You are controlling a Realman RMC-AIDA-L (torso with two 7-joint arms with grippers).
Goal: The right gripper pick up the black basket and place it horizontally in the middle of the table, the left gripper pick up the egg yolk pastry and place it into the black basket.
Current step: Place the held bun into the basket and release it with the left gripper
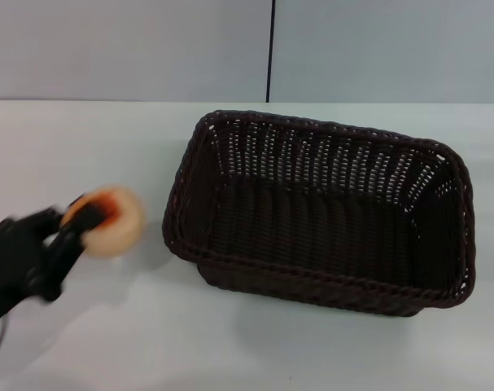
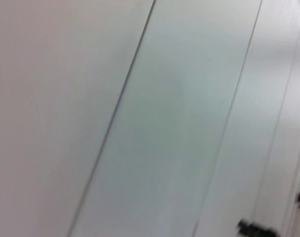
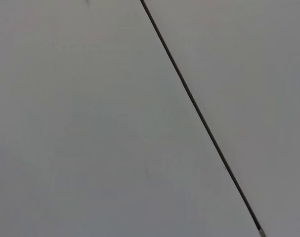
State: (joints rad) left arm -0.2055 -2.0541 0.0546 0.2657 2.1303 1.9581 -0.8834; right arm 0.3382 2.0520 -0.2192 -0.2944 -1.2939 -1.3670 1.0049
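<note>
Egg yolk pastry pinched in the left gripper, clear of the table, just left of the black basket. Basket lies lengthwise mid-table, empty. We judge the next carry should rise above the braided near-left rim, travel right, and release low over the basket floor so the bun doesn't roll. Left arm enters low from the left edge, reaching rightward. Right gripper out of sight.
</note>
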